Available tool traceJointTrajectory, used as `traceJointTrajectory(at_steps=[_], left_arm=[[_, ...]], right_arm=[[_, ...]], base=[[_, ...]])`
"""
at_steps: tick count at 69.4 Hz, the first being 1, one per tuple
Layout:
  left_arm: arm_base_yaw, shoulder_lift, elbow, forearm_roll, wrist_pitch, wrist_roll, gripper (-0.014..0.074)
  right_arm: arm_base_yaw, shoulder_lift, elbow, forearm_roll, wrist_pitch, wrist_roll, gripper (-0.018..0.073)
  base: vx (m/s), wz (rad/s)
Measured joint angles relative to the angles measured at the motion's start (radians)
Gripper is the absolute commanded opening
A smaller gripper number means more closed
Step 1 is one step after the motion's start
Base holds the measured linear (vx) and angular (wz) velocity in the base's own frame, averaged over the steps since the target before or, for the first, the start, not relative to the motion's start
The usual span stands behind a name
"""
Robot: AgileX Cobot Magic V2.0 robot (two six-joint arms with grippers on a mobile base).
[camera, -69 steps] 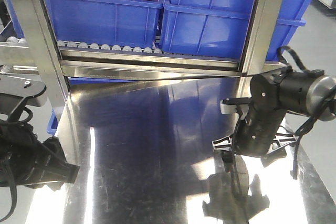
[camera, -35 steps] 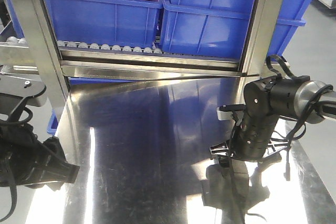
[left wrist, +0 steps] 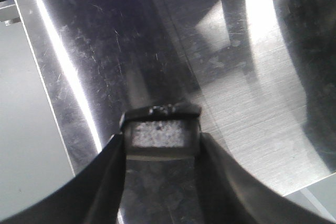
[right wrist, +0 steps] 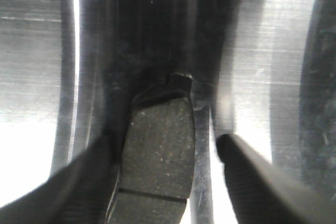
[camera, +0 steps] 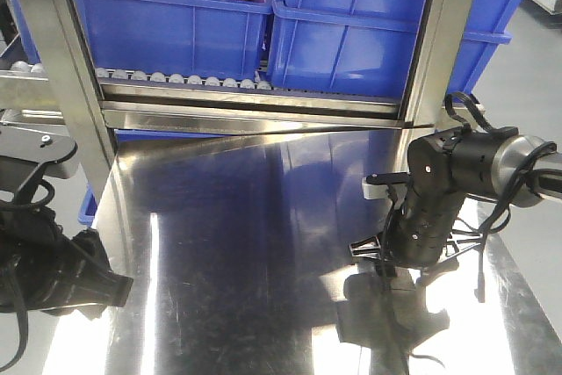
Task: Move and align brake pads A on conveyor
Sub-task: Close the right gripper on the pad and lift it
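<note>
Down at the lower left, the left claw (left wrist: 163, 141) is clenched on a pad (left wrist: 157, 132) seen end-on, with the table (camera: 237, 243) edge just beside it at frame left. The right claw (right wrist: 163, 144), low over the steel, stands released around a second pad (right wrist: 157, 156): one finger touches it, the other is apart. Since a second ago this arm has moved only slightly. Open steel separates the arms; beyond stands the rack (camera: 246, 118) with blue bins (camera: 351, 37).
</note>
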Motion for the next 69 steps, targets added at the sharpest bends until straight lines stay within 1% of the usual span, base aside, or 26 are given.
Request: traceJointTrajectory(at_steps=[3, 4, 5, 7, 15, 27, 36, 53, 69], left_arm=[[0.000, 0.000, 0.000, 0.000, 0.000, 0.000, -0.0006], [0.000, 0.000, 0.000, 0.000, 0.000, 0.000, -0.0006], [0.000, 0.000, 0.000, 0.000, 0.000, 0.000, -0.0006], [0.000, 0.000, 0.000, 0.000, 0.000, 0.000, -0.0006], [0.000, 0.000, 0.000, 0.000, 0.000, 0.000, -0.0006], [0.000, 0.000, 0.000, 0.000, 0.000, 0.000, -0.0006], [0.000, 0.000, 0.000, 0.000, 0.000, 0.000, -0.0006], [0.000, 0.000, 0.000, 0.000, 0.000, 0.000, -0.0006], [0.000, 0.000, 0.000, 0.000, 0.000, 0.000, -0.0006]], right_arm=[[0.000, 0.000, 0.000, 0.001, -0.001, 0.000, 0.0111], [0.000, 0.000, 0.000, 0.001, -0.001, 0.000, 0.0060], [0.000, 0.000, 0.000, 0.001, -0.001, 0.003, 0.0060], [0.000, 0.000, 0.000, 0.001, -0.002, 0.003, -0.0022], [0.000, 0.000, -0.001, 0.005, -0.002, -0.009, -0.0013], [0.005, -0.004, -0.001, 0.033, -0.001, -0.073, -0.0011], [0.019, -0.037, 0.000, 0.045, 0.005, -0.084, -0.0010], [0.053, -0.202, 0.000, 0.050, 0.012, -0.106, -0.0010], [0.110, -0.418, 0.026, 0.052, 0.026, -0.113, -0.0010]], base=[[0.00, 0.00], [0.00, 0.00], [0.00, 0.00], [0.00, 0.00], [0.00, 0.00], [0.00, 0.00], [0.00, 0.00], [0.00, 0.00], [0.00, 0.00]])
